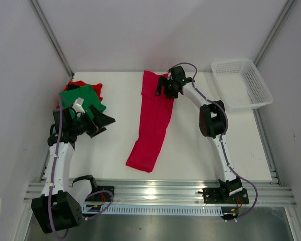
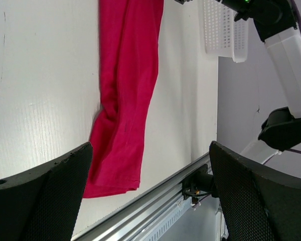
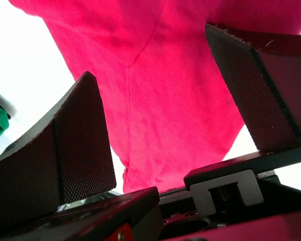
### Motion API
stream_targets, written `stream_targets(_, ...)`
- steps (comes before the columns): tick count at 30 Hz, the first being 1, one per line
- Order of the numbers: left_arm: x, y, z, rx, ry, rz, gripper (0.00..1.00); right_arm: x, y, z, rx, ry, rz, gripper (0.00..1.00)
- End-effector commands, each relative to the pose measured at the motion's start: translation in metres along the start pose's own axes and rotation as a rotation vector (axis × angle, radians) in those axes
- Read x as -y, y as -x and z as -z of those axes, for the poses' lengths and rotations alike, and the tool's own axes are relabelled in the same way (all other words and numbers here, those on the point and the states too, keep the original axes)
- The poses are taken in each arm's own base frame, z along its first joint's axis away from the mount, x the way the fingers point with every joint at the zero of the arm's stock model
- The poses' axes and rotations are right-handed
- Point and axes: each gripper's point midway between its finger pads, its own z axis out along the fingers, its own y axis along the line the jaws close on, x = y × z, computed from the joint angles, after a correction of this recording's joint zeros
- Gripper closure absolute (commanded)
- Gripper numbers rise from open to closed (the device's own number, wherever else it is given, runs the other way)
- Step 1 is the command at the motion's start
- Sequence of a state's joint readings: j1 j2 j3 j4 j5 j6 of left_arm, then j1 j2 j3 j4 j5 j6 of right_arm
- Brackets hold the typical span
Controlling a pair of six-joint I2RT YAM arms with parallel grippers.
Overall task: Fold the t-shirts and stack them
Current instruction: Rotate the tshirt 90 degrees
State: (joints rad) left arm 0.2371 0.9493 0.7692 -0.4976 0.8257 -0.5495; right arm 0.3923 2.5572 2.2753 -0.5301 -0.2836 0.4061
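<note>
So from where I'm standing, the biggest thing is the flat white desk (image 1: 241, 150), and right down the middle of it lies a crimson-red cloth t-shirt (image 1: 153, 123), folded lengthwise into a long narrow strip. It runs from the far edge of the desk back toward the near side, slanting a bit to the left as it comes, and its near end stops short of the metal rail (image 1: 160, 193) where the two arms are bolted. Over in the far right corner sits a white plastic mesh basket (image 1: 241, 84), well apart from the shirt. In the far left corner there's a little heap: a green cloth t-shirt (image 1: 83, 98) on top of a red cloth t-shirt (image 1: 80, 84), which pokes out along the far edge. The right arm reaches all the way across, and the right pincer (image 1: 161, 89) is at the far end of the crimson strip, on its right edge, fingers spread wide with cloth showing between them, nothing clamped; I can't tell if the tips actually touch the fabric. The left pincer (image 1: 106, 125) sits just beside the green and red heap, pointing toward the crimson shirt, fingers fully apart and gripping nothing.
</note>
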Motion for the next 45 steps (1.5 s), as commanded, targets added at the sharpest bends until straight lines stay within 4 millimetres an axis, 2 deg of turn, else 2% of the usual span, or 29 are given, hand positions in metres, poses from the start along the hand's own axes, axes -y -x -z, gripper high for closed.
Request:
stream_targets(1, -0.003, -0.003, 0.000, 0.013, -0.022, -0.013, 0.00, -0.040, 0.033, 0.041, 0.095, 0.069, 0.081, 0.14)
stream_targets(2, -0.005, -0.005, -0.001, 0.010, -0.022, -0.010, 0.01, -0.053, 0.039, 0.055, 0.115, 0.085, 0.102, 0.14)
stream_targets(4, -0.007, -0.008, -0.002, 0.006, -0.024, -0.008, 0.01, -0.068, 0.042, 0.070, 0.135, 0.101, 0.142, 0.14)
stream_targets(5, -0.007, -0.008, -0.002, 0.008, -0.026, -0.008, 0.01, -0.073, 0.038, 0.074, 0.129, 0.107, 0.149, 0.14)
stream_targets(6, -0.007, -0.008, -0.002, 0.007, -0.029, -0.008, 0.00, -0.091, 0.044, 0.093, 0.162, 0.133, 0.175, 0.14)
stream_targets(7, -0.007, -0.009, -0.003, 0.005, -0.031, -0.008, 0.00, -0.096, 0.045, 0.103, 0.173, 0.139, 0.181, 0.14)
stream_targets(8, -0.007, -0.008, -0.003, 0.008, -0.035, -0.008, 0.00, -0.096, 0.036, 0.106, 0.163, 0.138, 0.180, 0.14)
stream_targets(9, -0.006, -0.009, -0.004, 0.001, -0.039, -0.004, 0.01, -0.109, 0.040, 0.128, 0.192, 0.161, 0.191, 0.14)
stream_targets(10, -0.006, -0.009, -0.004, 0.003, -0.041, -0.003, 0.00, -0.116, 0.034, 0.135, 0.189, 0.168, 0.176, 0.14)
stream_targets(11, -0.006, -0.008, -0.004, 0.006, -0.043, -0.007, 0.01, -0.116, 0.027, 0.141, 0.180, 0.166, 0.153, 0.14)
stream_targets(12, -0.005, -0.007, -0.004, 0.006, -0.044, -0.007, 0.00, -0.104, 0.000, 0.135, 0.121, 0.142, 0.114, 0.14)
stream_targets(13, -0.006, -0.007, -0.004, 0.008, -0.042, -0.007, 0.01, -0.118, -0.009, 0.155, 0.125, 0.175, 0.084, 0.14)
stream_targets(14, -0.005, -0.007, -0.005, 0.009, -0.046, -0.009, 0.00, -0.121, -0.019, 0.158, 0.129, 0.185, 0.074, 0.14)
stream_targets(15, -0.006, -0.006, -0.005, 0.010, -0.046, -0.005, 0.01, -0.101, -0.062, 0.147, 0.050, 0.146, 0.047, 0.14)
stream_targets(16, -0.005, -0.006, -0.005, 0.013, -0.049, -0.005, 0.00, -0.108, -0.072, 0.164, 0.064, 0.164, 0.044, 0.14)
stream_targets(17, -0.004, -0.006, -0.005, 0.013, -0.056, -0.005, 0.01, -0.116, -0.089, 0.165, 0.057, 0.185, 0.022, 0.14)
stream_targets(18, -0.004, -0.004, -0.005, 0.016, -0.057, -0.004, 0.01, -0.116, -0.107, 0.165, 0.029, 0.191, 0.011, 0.14)
stream_targets(19, -0.004, -0.004, -0.006, 0.013, -0.060, 0.000, 0.00, -0.102, -0.139, 0.160, -0.034, 0.159, -0.019, 0.14)
stream_targets(20, -0.003, -0.003, -0.006, 0.011, -0.065, 0.000, 0.00, -0.118, -0.154, 0.165, -0.051, 0.205, -0.035, 0.14)
stream_targets(21, -0.001, -0.002, -0.007, 0.012, -0.072, -0.003, 0.01, -0.122, -0.168, 0.165, -0.073, 0.224, -0.049, 0.14)
stream_targets(22, -0.001, -0.001, -0.008, 0.009, -0.072, 0.006, 0.00, -0.116, -0.194, 0.161, -0.119, 0.216, -0.064, 0.14)
stream_targets(23, 0.000, 0.000, -0.007, 0.008, -0.078, 0.005, 0.01, -0.131, -0.208, 0.162, -0.131, 0.250, -0.048, 0.14)
stream_targets(26, 0.004, 0.003, -0.008, 0.011, -0.090, 0.005, 0.01, -0.142, -0.236, 0.156, -0.171, 0.261, -0.037, 0.14)
stream_targets(27, 0.004, 0.003, -0.008, 0.008, -0.092, 0.004, 0.01, -0.151, -0.253, 0.152, -0.208, 0.274, -0.036, 0.14)
stream_targets(30, 0.005, 0.004, -0.008, 0.009, -0.093, -0.001, 0.01, -0.165, -0.272, 0.144, -0.241, 0.284, -0.018, 0.14)
stream_targets(35, 0.002, 0.002, -0.008, 0.007, -0.090, 0.002, 0.00, -0.195, -0.281, 0.148, -0.276, 0.335, 0.005, 0.15)
stream_targets(37, 0.001, 0.002, -0.009, 0.010, -0.086, 0.001, 0.00, -0.200, -0.285, 0.150, -0.278, 0.326, 0.033, 0.14)
stream_targets(40, -0.001, 0.002, -0.011, 0.007, -0.087, 0.007, 0.01, -0.194, -0.298, 0.146, -0.318, 0.304, 0.021, 0.14)
stream_targets(45, -0.001, 0.004, -0.011, 0.008, -0.083, 0.006, 0.01, -0.160, -0.326, 0.132, -0.393, 0.187, 0.023, 0.15)
